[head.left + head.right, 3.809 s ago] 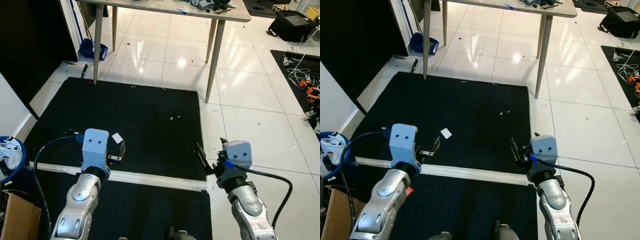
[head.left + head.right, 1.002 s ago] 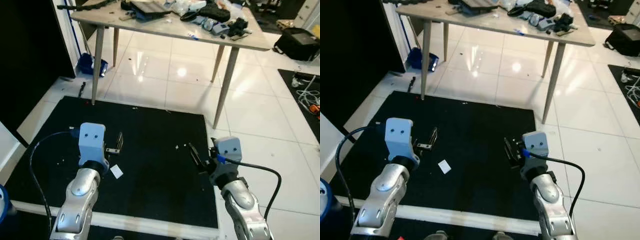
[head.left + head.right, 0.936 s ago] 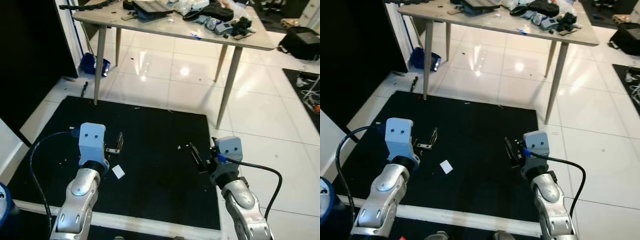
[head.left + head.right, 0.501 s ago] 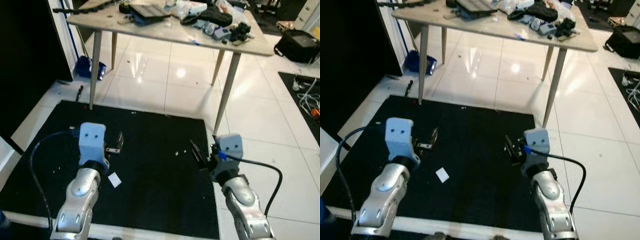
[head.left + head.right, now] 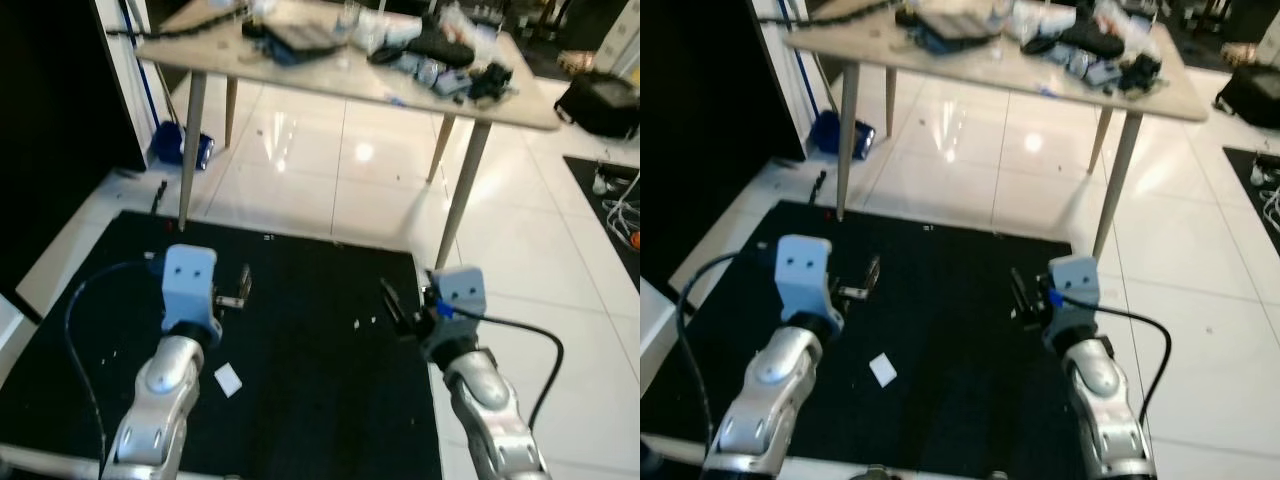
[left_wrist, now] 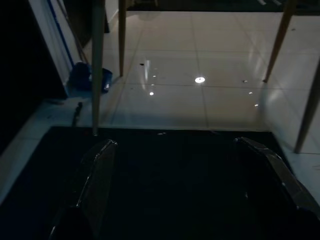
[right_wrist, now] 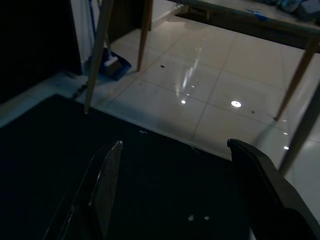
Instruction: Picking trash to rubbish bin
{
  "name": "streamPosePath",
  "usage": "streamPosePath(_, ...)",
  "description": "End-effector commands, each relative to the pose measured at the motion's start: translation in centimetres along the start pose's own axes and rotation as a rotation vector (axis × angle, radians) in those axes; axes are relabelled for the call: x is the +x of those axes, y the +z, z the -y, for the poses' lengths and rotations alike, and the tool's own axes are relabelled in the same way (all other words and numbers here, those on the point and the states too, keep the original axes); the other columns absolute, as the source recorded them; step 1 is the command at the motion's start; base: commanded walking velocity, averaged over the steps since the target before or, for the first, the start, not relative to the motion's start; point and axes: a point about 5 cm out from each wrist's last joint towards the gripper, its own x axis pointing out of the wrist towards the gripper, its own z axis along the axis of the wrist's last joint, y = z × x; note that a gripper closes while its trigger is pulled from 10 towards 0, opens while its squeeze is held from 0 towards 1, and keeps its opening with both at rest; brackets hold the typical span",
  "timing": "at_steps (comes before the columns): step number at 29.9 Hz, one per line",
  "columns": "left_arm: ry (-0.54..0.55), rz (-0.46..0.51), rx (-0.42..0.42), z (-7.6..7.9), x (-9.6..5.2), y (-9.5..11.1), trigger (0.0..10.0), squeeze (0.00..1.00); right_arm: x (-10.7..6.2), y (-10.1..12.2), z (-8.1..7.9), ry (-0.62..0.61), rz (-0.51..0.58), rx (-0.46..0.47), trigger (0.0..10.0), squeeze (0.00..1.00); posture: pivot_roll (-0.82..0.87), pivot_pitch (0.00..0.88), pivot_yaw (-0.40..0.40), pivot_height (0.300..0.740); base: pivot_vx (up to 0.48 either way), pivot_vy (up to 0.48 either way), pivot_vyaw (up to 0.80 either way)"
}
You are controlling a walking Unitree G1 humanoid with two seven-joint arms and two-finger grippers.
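Left eye view, compared with the frame from 3.8 s ago: the whole scene has shifted, so the camera has moved. The pale strip that crossed the black mat (image 5: 300, 340) near the arms now shows only at the lower left, the blue-rimmed bin at the left edge is now out of frame, and the cluttered table (image 5: 350, 50) shows its full top. The paper scrap (image 5: 229, 380), formerly just ahead of the left gripper (image 5: 243, 285), now lies nearer the robot than that gripper, beside the left forearm.

Fingers: the left gripper's two black fingers (image 6: 97, 180) stand wide apart with nothing between them, as the left wrist view shows; the right gripper (image 5: 392, 300) likewise has its fingers (image 7: 105, 185) spread wide and empty in the right wrist view.

Task object: the scrap is a small white, roughly square piece lying flat on the mat, turned so that its corners point diagonally; the blur does not let a long axis be told. It touches neither gripper.

Arm pose: both silver arms reach forward over the mat, forearms rising from the lower edge of the frame, with pale blue-grey wrist housings behind the fingers. The left gripper points ahead toward the table; the right gripper points ahead and slightly inward, above the mat's right border near the white tiled floor (image 5: 520, 260). A black cable loops from each wrist.

Background: a blue dustpan (image 5: 183, 148) rests on the tiles by the table's left legs.
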Motion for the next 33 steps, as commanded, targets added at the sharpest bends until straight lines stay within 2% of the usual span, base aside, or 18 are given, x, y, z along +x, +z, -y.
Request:
streamPosePath(1,-0.015,-0.018,0.009,0.42,-0.08,-0.46,10.0,0.00,-0.40,-0.77,0.54,-0.018,-0.038,0.004,10.0,0.00,0.02,0.142,-0.056,0.740,0.334,0.000,0.00)
streamPosePath(33,-0.010,-0.013,0.007,0.55,0.09,-0.50,10.0,0.00,-0.31,-0.47,0.62,-0.028,-0.013,0.003,10.0,0.00,0.00,0.150,-0.061,0.740,0.339,0.000,0.00)
